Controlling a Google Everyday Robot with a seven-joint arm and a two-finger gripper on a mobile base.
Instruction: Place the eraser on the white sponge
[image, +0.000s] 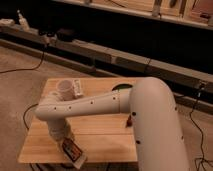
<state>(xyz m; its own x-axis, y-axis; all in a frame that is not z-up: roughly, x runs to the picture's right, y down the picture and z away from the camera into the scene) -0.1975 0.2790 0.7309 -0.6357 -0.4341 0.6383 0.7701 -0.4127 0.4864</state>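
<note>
The white arm (95, 105) reaches across the wooden desk (105, 132), covering much of its middle. The pincer (64, 138) hangs low at the front left edge, just above the eraser (71, 149); whether it grips it I cannot tell. The eraser lies on the white sponge (79, 159). A white cup (66, 90) stands at the back left. No writing is legible.

Surface: light wooden table (105, 132), plank top, standing on a grey floor (20, 82).
Far left corner: white cup (65, 89), upright, with a pale flat item just beside it.
Far edge: dark round object (120, 87), partly hidden by the arm.
Near edge: eraser (71, 148) atop the white sponge (79, 159).
Gripper (64, 137): low over the near-left part, at the eraser.
</note>
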